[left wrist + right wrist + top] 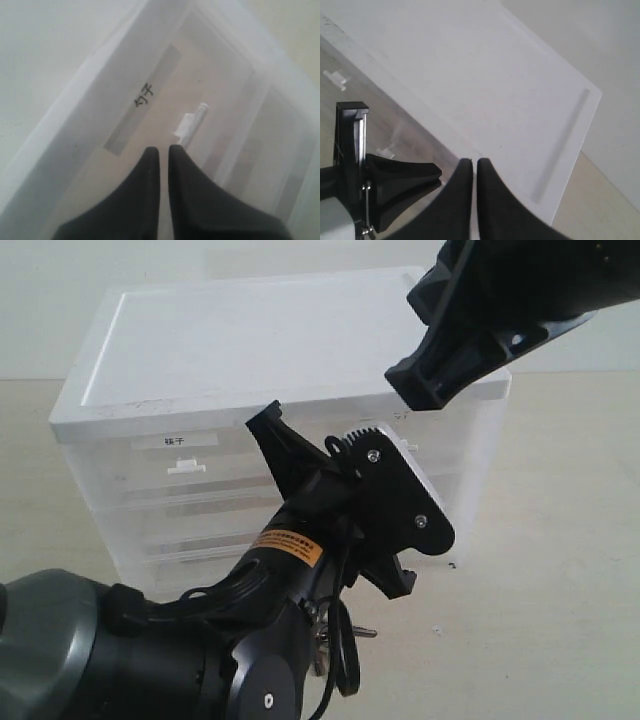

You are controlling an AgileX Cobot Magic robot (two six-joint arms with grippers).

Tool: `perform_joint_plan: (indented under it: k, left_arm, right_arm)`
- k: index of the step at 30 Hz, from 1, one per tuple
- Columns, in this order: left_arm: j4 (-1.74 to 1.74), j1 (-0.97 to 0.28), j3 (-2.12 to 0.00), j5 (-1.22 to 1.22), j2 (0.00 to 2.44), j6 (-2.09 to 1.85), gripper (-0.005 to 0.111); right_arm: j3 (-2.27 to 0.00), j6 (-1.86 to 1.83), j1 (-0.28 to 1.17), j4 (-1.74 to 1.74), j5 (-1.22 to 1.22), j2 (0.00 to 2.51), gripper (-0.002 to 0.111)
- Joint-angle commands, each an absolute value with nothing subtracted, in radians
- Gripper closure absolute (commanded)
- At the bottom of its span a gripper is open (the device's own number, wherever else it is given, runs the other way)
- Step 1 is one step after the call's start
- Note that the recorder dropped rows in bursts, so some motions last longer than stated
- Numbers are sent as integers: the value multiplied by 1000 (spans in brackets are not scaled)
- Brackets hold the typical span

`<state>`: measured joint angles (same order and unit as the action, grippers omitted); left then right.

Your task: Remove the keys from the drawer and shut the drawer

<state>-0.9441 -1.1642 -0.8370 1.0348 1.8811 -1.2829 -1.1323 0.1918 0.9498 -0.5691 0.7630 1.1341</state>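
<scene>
The drawer (pixel 165 120) is the right half-width one of a translucent white cabinet (pixel 250 340). Its front carries a label (pixel 144 95) and a small white tab handle (pixel 192 122), and it looks pushed in level with the cabinet front. My left gripper (pixel 163 148) is shut with nothing between its fingers, its tips close to the drawer front just beside the handle. In the exterior view the left gripper (pixel 268 418) hides most of that drawer. Small grey metal pieces (pixel 322 638), probably the keys, lie on the table behind the left arm, mostly hidden. My right gripper (pixel 420 390) hangs shut above the cabinet's front right corner.
The left half-width drawer (pixel 180 465) has a clear black label (pixel 177 440) and its own tab handle. Full-width drawers stack below it. A black cable loop (pixel 347 665) hangs from the left arm. Beige table (pixel 560 570) spreads to the right of the cabinet.
</scene>
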Motion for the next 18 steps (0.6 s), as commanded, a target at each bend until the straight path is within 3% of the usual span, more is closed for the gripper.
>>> perform_joint_plan:
  k: [1,9,14,18]
  left_arm:
    - [-957,-1156,-843,1063,1881,-1280,102]
    - [-965,-1177,-843,1068,1878,-1272,102]
    - [-1041,-1331,-817,1028,1819,-1272,102]
    - [-1153,-1394,-785,1054,1747,-1285,102]
  right_arm:
    - [-1136,193,952,-566,767,1127,108]
    - [-1136,193,952,-567,769,1127,108]
    - [-1124,252,938,-642,774,1127,108]
    - [-1081,391,829,-746,744,1127,108]
